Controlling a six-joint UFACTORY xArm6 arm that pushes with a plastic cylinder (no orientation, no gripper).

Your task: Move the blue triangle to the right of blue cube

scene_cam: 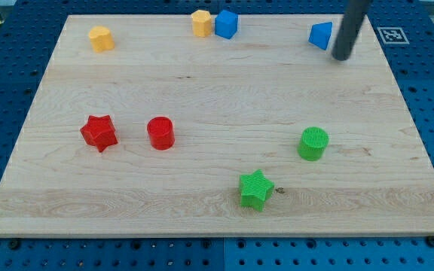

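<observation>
The blue triangle (321,35) lies near the view's top right of the wooden board (217,173). The blue cube (226,24) sits at the top centre, touching a yellow hexagonal block (201,22) on its left. My tip (342,56) is at the end of the dark rod, just to the right of the blue triangle and slightly below it, very close to its right edge. The rod hides no part of the triangle's right side.
A yellow block (101,38) sits at the top left. A red star (99,133) and a red cylinder (160,133) are at the left middle. A green cylinder (313,144) and a green star (255,189) are at the lower right.
</observation>
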